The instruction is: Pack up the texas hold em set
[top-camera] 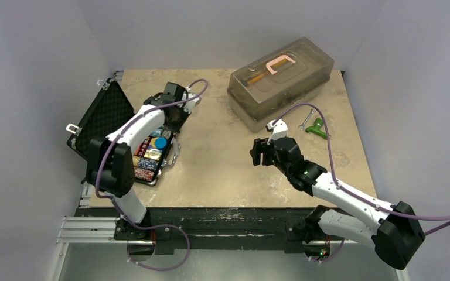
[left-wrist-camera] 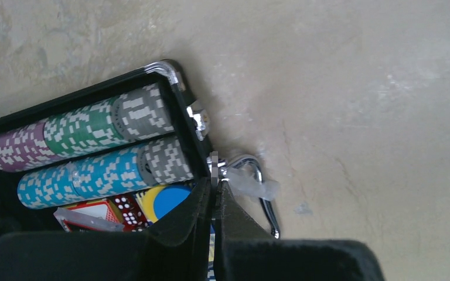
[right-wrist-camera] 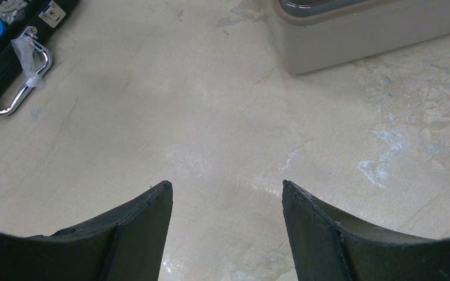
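Observation:
The black briefcase (top-camera: 165, 167) lies open at the table's left, with its foam-lined lid (top-camera: 102, 117) standing up on the far-left side. In the left wrist view, rows of multicoloured chips (left-wrist-camera: 82, 132) fill its base beside a blue and yellow disc (left-wrist-camera: 170, 199), red dice (left-wrist-camera: 126, 211) and a red card box (left-wrist-camera: 91, 211). My left gripper (top-camera: 173, 114) hangs over the case's far end. It (left-wrist-camera: 217, 193) is shut on a thin grey disc (left-wrist-camera: 214, 167), held edge-on just above the case rim by the metal handle (left-wrist-camera: 263, 193). My right gripper (top-camera: 258, 153) is open and empty above mid-table (right-wrist-camera: 225, 187).
A large translucent grey tub (top-camera: 281, 82) with a pink handle on top stands at the back right; its corner shows in the right wrist view (right-wrist-camera: 375, 29). A green-handled tool (top-camera: 316, 130) and a wrench (top-camera: 306, 119) lie beside it. The case handle (right-wrist-camera: 17, 96) sticks out toward the table's middle.

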### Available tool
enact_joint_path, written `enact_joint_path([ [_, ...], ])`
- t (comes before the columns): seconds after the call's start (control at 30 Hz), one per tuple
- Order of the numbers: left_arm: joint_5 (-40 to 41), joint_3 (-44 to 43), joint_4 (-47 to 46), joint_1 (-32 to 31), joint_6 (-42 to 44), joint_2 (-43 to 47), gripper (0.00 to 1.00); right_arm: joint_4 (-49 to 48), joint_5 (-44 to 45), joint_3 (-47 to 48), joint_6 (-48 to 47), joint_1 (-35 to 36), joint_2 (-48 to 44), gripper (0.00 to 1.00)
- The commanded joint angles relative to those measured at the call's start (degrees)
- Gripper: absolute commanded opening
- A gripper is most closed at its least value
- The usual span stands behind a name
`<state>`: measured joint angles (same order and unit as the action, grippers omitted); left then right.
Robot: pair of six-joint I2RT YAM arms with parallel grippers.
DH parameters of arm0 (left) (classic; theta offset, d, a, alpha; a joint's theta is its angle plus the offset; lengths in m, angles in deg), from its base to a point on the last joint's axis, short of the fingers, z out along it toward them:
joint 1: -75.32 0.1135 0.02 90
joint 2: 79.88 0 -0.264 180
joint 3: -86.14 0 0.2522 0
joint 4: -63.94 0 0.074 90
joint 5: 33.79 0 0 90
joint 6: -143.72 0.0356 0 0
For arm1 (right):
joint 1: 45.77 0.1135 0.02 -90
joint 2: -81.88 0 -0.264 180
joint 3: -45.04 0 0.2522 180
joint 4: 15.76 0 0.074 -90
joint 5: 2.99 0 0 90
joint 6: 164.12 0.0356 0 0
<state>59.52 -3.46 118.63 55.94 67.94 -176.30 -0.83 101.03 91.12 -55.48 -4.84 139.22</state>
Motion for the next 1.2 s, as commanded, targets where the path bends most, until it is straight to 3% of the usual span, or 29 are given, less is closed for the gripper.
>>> enact_joint_path([
  [0.0, 0.54, -4.68, -0.3, 4.5, 0.83, -2.57, 0.0, -2.76, 0.08, -0.06, 0.7, 0.18, 0.1, 0.67],
  [0.57, -1.49, -8.09, 5.72, 5.93, -2.05, -6.74, 0.0, -2.44, 0.43, 0.66, 0.36, 0.2, 1.61, 0.66],
  [0.83, 5.9, -5.82, 2.61, 7.08, -1.97, -4.25, 0.0, -2.27, 0.39, 0.47, 0.56, 0.16, 1.24, 0.67],
  [1.17, 7.32, -5.95, 1.54, 9.09, -2.16, -4.77, 0.0, -2.07, 0.55, 0.22, 0.74, 0.13, 0.81, 0.67],
])
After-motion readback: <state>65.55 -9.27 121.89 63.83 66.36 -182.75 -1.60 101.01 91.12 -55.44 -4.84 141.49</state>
